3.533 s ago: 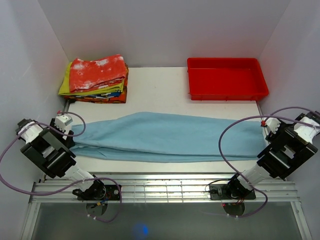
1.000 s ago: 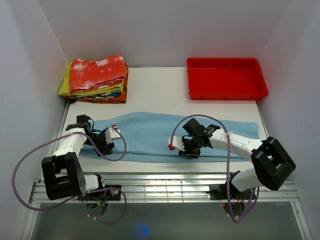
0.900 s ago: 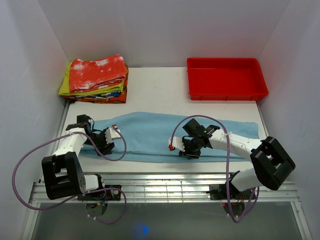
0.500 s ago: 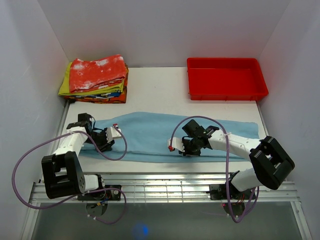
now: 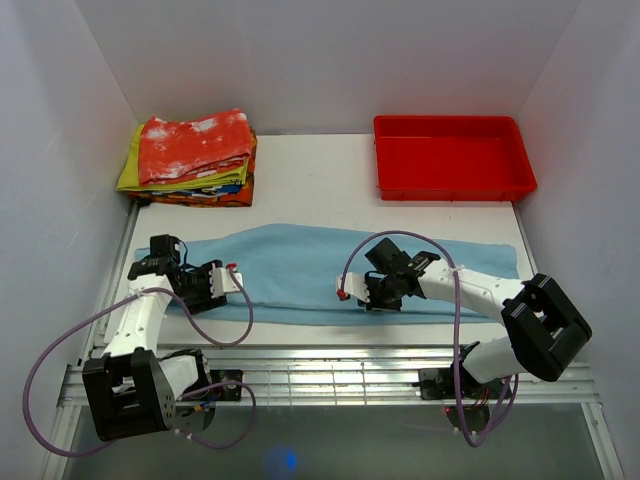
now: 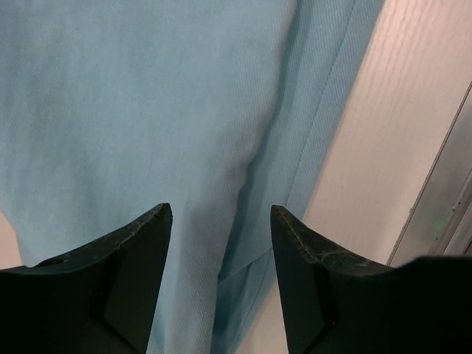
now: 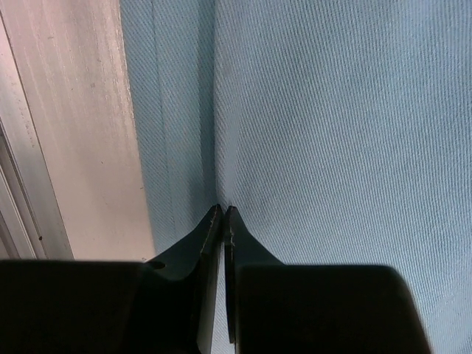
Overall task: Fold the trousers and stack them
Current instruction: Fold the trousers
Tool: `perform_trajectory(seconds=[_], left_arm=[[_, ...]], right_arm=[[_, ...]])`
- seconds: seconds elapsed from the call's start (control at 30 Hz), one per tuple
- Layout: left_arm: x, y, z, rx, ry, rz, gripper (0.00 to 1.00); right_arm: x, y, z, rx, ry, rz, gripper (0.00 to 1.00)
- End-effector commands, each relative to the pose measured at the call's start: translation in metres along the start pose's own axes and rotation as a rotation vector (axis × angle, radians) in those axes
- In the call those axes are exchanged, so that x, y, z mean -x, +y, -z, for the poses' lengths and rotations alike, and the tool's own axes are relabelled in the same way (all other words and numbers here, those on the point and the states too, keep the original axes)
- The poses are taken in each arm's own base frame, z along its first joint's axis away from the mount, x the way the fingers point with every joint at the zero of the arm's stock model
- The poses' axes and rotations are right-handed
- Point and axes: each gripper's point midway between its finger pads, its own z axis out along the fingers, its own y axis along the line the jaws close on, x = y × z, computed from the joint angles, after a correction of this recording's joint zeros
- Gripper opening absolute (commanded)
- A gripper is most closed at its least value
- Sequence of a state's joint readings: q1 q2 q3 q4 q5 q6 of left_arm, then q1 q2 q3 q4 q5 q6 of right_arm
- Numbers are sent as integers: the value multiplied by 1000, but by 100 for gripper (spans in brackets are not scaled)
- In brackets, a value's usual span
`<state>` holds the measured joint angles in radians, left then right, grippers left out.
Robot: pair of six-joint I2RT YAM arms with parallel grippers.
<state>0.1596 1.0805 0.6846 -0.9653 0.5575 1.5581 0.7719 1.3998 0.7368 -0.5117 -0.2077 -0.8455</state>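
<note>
1. Top view: the trousers (image 5: 300,268) lie flat across the middle of the white table (image 5: 310,195). Their long axis runs left to right, almost from one edge of the table to the other.
2. They're plain sky blue and smooth, broadest left of centre and narrowing toward the right end. A lower layer peeks out along the near edge.
3. The left gripper (image 5: 205,285) sits low over the cloth's left end, and the right gripper (image 5: 385,290) is down on the near edge around the middle. Purple cables loop beside both arms.
4. Well clear of the trousers, a stack of folded clothes (image 5: 195,160) sits at upper left with a red-and-white piece on top. A red tray (image 5: 455,190) sits at upper right.
5. Left wrist view: blue fabric fills the top and centre, with a seam line slanting from upper right down to lower centre. The left gripper (image 6: 220,221) is spread wide, its dark fingers (image 6: 140,254) apart over the cloth with nothing between them.
6. A bare strip of table (image 6: 398,133) shows on the right, and a metal rail (image 6: 450,214) sits at the far right edge.
7. Right wrist view: the trousers (image 7: 332,133) cover everything right of centre, with a fold line running straight up the frame. The right gripper (image 7: 222,210) is clenched, tips pressed together right at that crease. I can't tell whether cloth is nipped between them.
8. Pale table (image 7: 81,133) runs down the left side.
</note>
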Motion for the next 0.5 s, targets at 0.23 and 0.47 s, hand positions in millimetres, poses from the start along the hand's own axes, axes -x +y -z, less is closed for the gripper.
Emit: perform_trajectory(seconds=[0.23,0.47], left_arm=[[-29,-2,-22,-27,79,-93,57],[-30,7,-25,-8,78,-90,30]], right_arm=[[10,-17,13,-51,-33,-20,8],[10,-21,17,-62,-34,-18,8]])
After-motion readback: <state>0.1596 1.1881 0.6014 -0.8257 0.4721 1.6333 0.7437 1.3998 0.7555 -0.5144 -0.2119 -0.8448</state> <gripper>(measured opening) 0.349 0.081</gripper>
